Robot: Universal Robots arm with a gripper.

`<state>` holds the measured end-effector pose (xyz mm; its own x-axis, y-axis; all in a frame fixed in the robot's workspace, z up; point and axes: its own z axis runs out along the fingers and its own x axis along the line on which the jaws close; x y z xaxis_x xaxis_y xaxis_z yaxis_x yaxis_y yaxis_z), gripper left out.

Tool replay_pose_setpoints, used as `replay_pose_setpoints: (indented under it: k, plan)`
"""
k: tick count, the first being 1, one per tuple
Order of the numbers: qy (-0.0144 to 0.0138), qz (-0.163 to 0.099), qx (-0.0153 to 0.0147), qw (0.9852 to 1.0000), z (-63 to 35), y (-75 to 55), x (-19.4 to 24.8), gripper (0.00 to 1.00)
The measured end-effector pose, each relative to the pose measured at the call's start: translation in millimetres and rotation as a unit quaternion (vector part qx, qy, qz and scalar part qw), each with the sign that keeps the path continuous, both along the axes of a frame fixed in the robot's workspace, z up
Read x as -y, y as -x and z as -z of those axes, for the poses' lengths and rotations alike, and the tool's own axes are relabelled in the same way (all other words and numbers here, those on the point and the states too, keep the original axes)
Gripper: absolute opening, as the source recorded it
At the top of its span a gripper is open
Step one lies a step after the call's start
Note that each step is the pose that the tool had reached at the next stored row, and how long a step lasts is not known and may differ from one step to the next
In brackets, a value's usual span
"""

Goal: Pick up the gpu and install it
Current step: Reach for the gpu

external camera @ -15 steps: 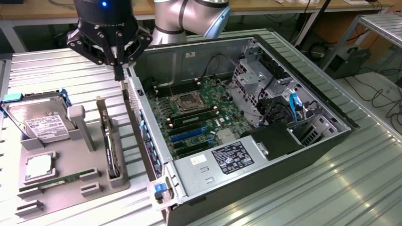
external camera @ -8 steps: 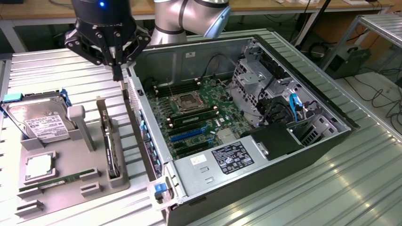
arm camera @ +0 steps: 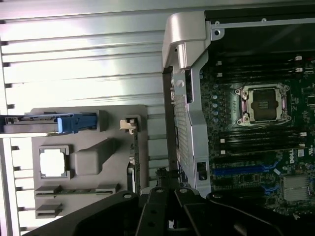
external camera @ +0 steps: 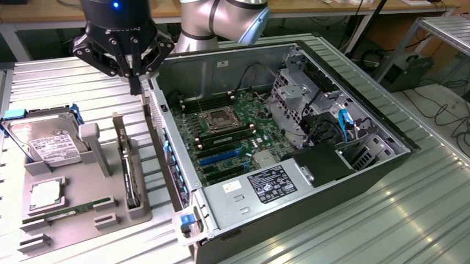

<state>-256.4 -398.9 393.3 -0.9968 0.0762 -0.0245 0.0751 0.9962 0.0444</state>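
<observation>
The gpu (external camera: pixel 129 165) stands on edge in a slot of the grey holder (external camera: pixel 88 217), its silver bracket end up, to the exterior view's left of the open computer case (external camera: pixel 184 71). In the wrist view the gpu (arm camera: pixel 133 152) shows edge-on beside the case's rear wall. My gripper (external camera: pixel 136 88) hangs above the table near the case's far rear corner, beyond the far end of the gpu and not touching it. Its fingers are shut together with nothing between them. The gripper (arm camera: pixel 164 189) points down between the holder and the case.
The holder also carries a hard drive (external camera: pixel 44 140) in a blue-tabbed frame, a processor (external camera: pixel 45 193) and a memory stick (external camera: pixel 63 213). Inside the case lie the motherboard (external camera: pixel 228 137), blue expansion slots (external camera: pixel 220 157) and a power supply (external camera: pixel 268 184). The ribbed metal table (external camera: pixel 411 209) extends around them.
</observation>
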Motion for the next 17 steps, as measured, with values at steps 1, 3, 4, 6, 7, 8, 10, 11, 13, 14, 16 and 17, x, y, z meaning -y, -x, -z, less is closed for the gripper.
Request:
replay_pose_setpoints:
  k: [1,3,4,6,7,8,10,11,13,14,16,17]
  plan:
    - [0.0000,0.000,0.0000,1.0000,0.0,0.4,0.0,0.11]
    - [0.0000,0.000,0.0000,1.0000,0.0,1.2,0.0,0.11]
    - [0.0000,0.000,0.0000,1.0000,0.0,1.5,0.0,0.11]
    - [0.0000,0.000,0.0000,1.0000,0.0,2.3,0.0,0.11]
    - [0.0000,0.000,0.0000,1.0000,0.0,2.8,0.0,0.11]
    - [0.0000,0.000,0.0000,1.0000,0.0,3.1,0.0,0.11]
    - [0.0000,0.000,0.0000,1.0000,0.0,3.9,0.0,0.11]
    - [0.0000,0.000,0.0000,1.0000,0.0,4.3,0.0,0.11]
    - [0.0000,0.000,0.0000,1.0000,0.0,5.5,0.0,0.11]
    - [0.0000,0.000,0.0000,1.0000,0.0,6.2,0.0,0.11]
    - [0.0000,0.000,0.0000,1.0000,0.0,7.4,0.0,0.11]
    - [0.0000,0.000,0.0000,1.0000,0.0,7.8,0.0,0.11]
